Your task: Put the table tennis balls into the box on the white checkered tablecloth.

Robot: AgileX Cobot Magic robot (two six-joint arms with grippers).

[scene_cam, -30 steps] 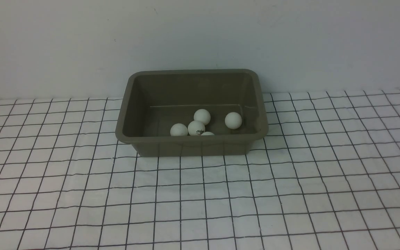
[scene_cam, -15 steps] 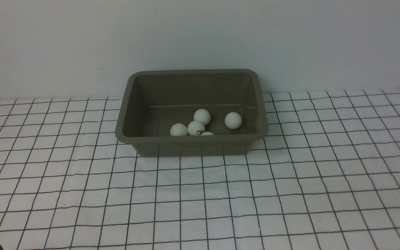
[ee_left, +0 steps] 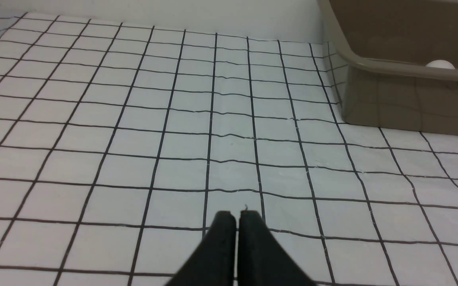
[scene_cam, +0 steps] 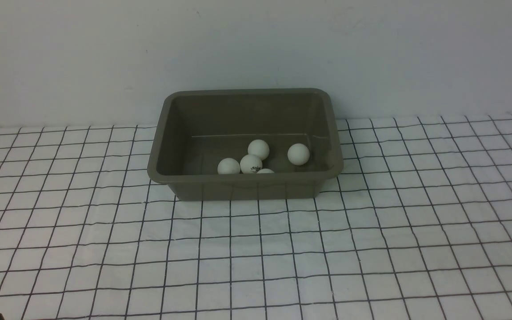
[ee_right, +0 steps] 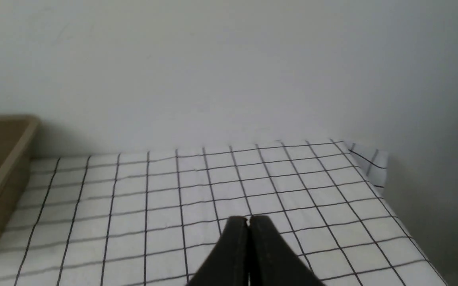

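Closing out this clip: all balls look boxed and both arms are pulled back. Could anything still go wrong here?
Little, I think. The fifth of the table tennis balls barely shows behind the near rim of the box, so a count could miss it. The shut left gripper sits low over the wrinkled white checkered tablecloth; a careless move might snag it and shift the box.

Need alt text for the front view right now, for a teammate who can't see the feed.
An olive-grey box sits on the white checkered tablecloth against a plain wall, with five white table tennis balls inside; one is mostly hidden behind the near rim. No balls lie on the cloth, and neither gripper appears in this view.
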